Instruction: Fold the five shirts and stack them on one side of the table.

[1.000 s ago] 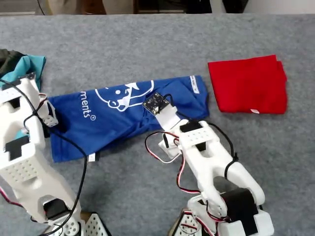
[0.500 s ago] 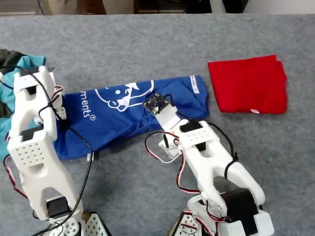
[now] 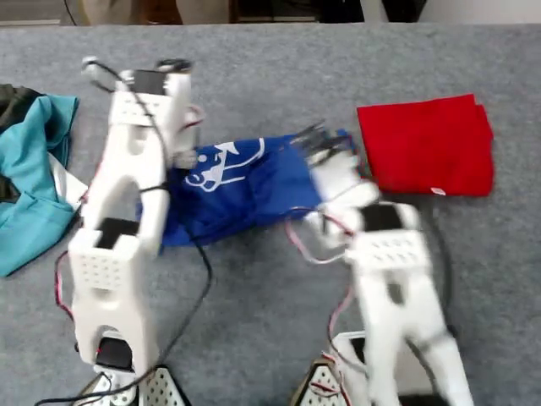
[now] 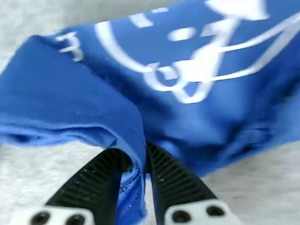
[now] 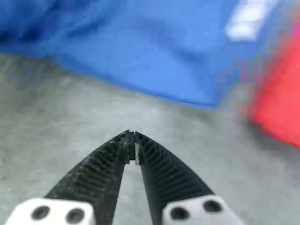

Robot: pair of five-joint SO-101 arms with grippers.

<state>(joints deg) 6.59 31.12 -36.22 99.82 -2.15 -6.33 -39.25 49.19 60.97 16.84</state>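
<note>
The blue shirt (image 3: 245,188) with a white print lies bunched mid-table. My left gripper (image 4: 140,151) is shut on a fold of its edge, which it holds over the shirt's left part (image 3: 183,157). My right gripper (image 5: 135,137) is shut with nothing in it, just above the grey tabletop near the blue shirt's (image 5: 154,51) hem. In the high view it sits at the shirt's right end (image 3: 325,148), beside the folded red shirt (image 3: 427,145). That red shirt (image 5: 281,108) also shows past the right gripper.
A crumpled teal shirt (image 3: 34,182) lies at the table's left edge with a dark garment (image 3: 12,97) behind it. Grey table surface (image 3: 254,76) lies open at the back and at the front between the arm bases.
My left arm swung right and back, carrying the blue shirt's left edge over the shirt, which is now shorter. My right arm moved from the shirt's middle to its right end.
</note>
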